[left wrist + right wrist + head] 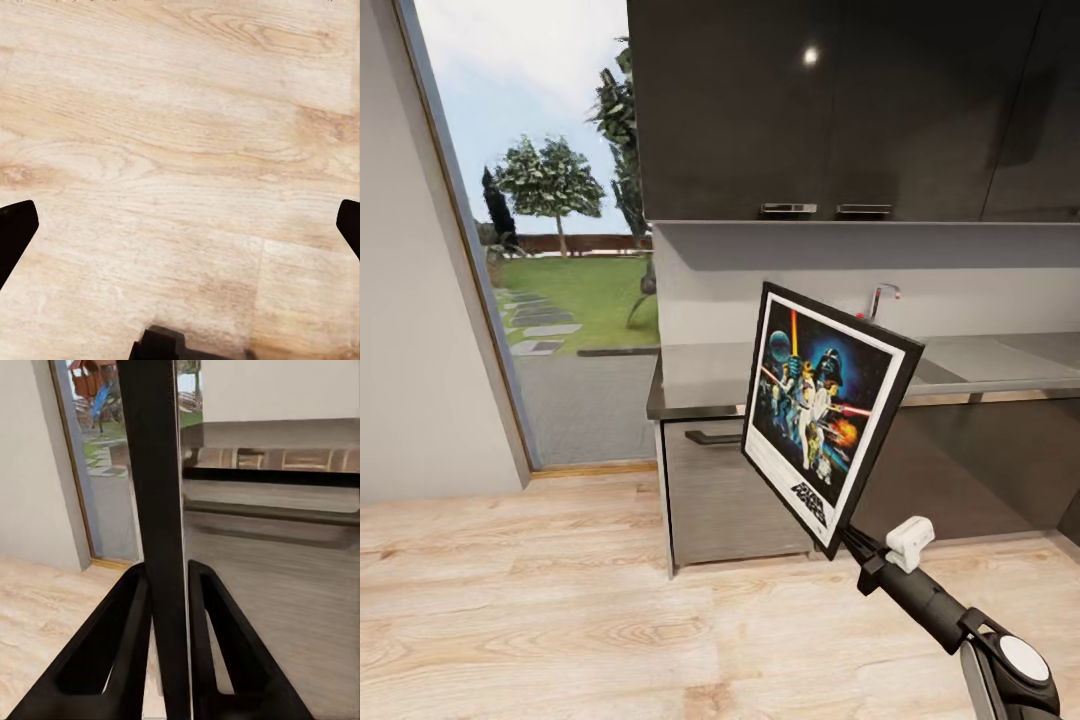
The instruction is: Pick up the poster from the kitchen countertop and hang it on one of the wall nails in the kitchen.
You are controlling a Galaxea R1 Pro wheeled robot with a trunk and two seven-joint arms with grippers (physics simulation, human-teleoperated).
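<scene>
The right arm reaches up and forward, its gripper point(166, 607) clenched on the lower edge of the thin black-framed poster point(822, 412), held tilted in the air before the shiny steel bench point(700, 380).

steel kitchen countertop point(710, 375), built-in sink, tap point(880, 298)

Poster point(822, 410) tilting in mid-air, black-framed, colourful figures facing camera | steel countertop point(1000, 362) lying behind it, sink and tap showing
</scene>
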